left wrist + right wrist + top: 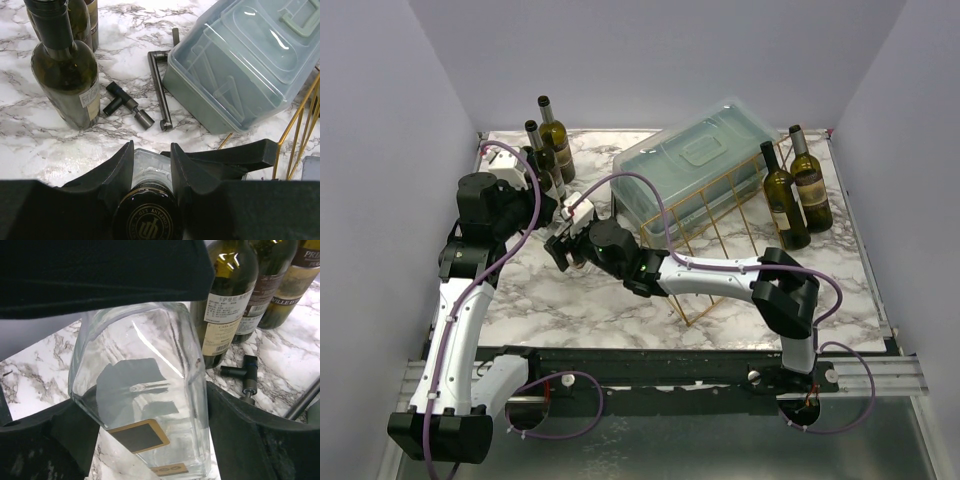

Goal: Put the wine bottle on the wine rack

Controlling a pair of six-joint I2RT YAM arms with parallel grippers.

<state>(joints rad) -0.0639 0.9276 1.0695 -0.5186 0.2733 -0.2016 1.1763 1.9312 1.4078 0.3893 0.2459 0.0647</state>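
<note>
Between the fingers of the left claw [151,150], the black-capped neck of the clear wine bottle [148,220] is gripped. Ahead of this claw, to its left, a dark green bottle [65,70] is seen upright on the marble table [30,145]. The bottle's glass body is clamped by the right claw [145,435]. Right of both claws, the gold wine rack [720,225] is shown just beside a lidded plastic box [700,160], apart from the held bottle.

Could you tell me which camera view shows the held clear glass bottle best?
The right wrist view: the clear bottle fills it, with its body and label plain to see. The left wrist view shows only its capped top in the left gripper, and the top view barely shows it.
</note>
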